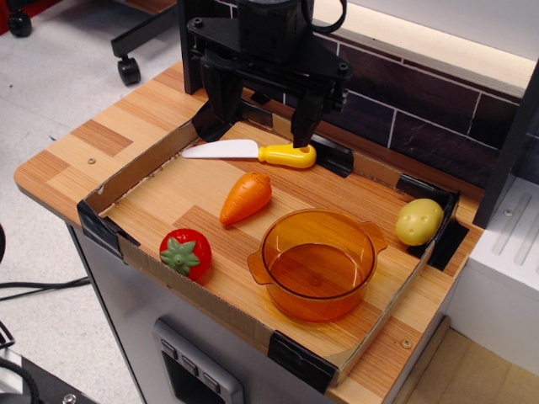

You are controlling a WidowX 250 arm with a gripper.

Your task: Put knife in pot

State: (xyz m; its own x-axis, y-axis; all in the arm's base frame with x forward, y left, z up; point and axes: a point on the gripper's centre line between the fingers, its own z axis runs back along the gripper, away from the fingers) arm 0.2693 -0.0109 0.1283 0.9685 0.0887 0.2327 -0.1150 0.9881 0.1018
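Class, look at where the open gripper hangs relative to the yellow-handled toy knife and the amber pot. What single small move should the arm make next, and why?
Probably a short move back, away from the camera. The black gripper hangs open just above and in front of the white-bladed, yellow-handled plastic toy knife, which lies flat on the wooden tray floor. The translucent amber round pot holds nothing, so the knife must first be grasped.
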